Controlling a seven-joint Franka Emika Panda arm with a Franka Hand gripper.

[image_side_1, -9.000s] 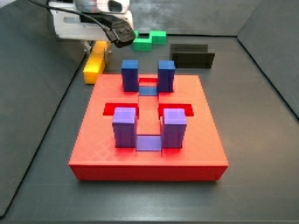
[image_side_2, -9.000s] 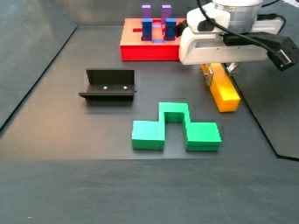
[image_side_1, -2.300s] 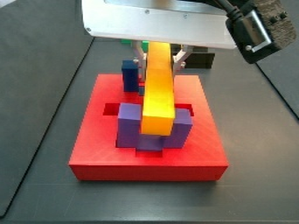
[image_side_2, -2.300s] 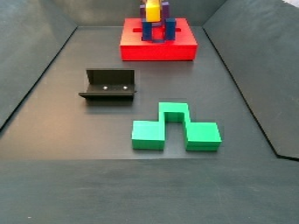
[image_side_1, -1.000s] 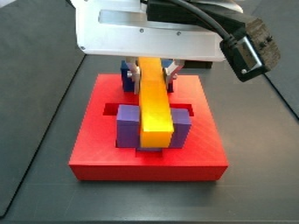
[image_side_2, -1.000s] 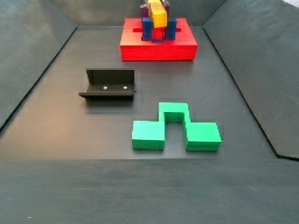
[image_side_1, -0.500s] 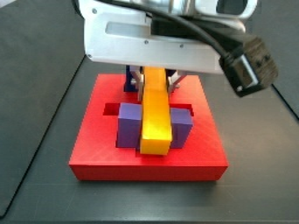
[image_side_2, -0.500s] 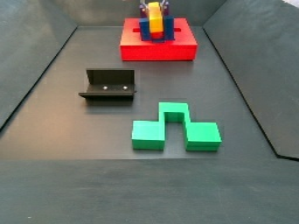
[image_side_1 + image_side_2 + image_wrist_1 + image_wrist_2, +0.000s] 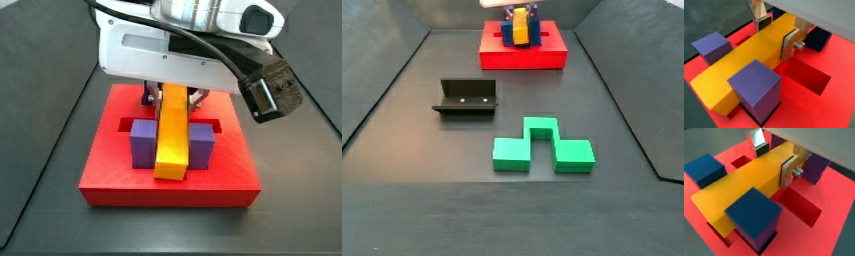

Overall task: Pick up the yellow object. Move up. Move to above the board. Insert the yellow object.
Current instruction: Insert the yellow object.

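Observation:
The yellow object (image 9: 171,132) is a long plain bar lying low between the two purple posts (image 9: 143,141) of the red board (image 9: 118,176). My gripper (image 9: 175,94) stands over the board's middle and is shut on the bar. In both wrist views the silver fingers (image 9: 790,43) (image 9: 788,170) press the bar's sides, with the gripper (image 9: 775,33) (image 9: 774,160) across the yellow object (image 9: 744,60) (image 9: 741,190). The bar runs between the purple posts (image 9: 756,85) and the blue posts (image 9: 753,215). In a side view the board (image 9: 523,56) lies at the far end, with the bar (image 9: 519,22) on it.
A dark L-shaped fixture (image 9: 466,97) stands on the grey floor left of centre. A green notched block (image 9: 540,148) lies in front of it. Open recessed slots (image 9: 807,75) show in the red board beside the bar.
My gripper has come down with the yellow bar. The bar has dropped from above the post tops to sit low between the posts.

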